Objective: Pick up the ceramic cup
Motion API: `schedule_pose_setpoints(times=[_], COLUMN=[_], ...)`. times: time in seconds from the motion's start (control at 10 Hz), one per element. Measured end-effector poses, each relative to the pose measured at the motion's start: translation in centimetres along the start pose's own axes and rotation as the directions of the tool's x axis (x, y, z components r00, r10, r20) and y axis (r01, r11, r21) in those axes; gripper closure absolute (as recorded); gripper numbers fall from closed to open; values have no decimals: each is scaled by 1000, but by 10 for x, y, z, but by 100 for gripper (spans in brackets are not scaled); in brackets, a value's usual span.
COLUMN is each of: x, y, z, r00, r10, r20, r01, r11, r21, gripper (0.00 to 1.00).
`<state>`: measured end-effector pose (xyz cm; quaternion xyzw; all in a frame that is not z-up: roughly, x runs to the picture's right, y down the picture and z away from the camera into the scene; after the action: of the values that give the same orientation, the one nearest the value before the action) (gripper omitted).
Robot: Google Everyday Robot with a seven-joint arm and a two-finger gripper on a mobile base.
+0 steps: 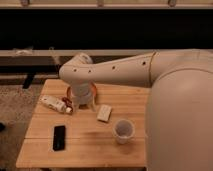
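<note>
The ceramic cup [123,131], small, white and round with a wide mouth, stands upright on the wooden table [95,152] toward its front right. My gripper [83,104] hangs at the end of the white arm near the table's back left, pointing down over the orange bowl [69,92]. It is well to the left of the cup and farther back. Its white fingers [92,104] stand apart and open, with nothing between them. Most of the bowl is hidden by the wrist.
A white bottle [54,104] with a white cap lies on its side left of the bowl. Between gripper and cup lies a small white block [104,113], and a black phone [59,137] lies front left. My arm's bulky white body [180,115] fills the right side.
</note>
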<state>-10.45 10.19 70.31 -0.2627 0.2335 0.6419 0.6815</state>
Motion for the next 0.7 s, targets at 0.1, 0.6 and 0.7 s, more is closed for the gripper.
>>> schedule_pose_setpoints(times=[0.1,0.6,0.7], x=[0,11,15], y=[0,-36,-51], z=[0,9,11], r00=[1000,998,996], r10=[-1,54,77], r20=[0,33,36], r01=[1,-56,-78], r11=[1000,997,996], r21=[1,49,52], gripper=[35,35,35])
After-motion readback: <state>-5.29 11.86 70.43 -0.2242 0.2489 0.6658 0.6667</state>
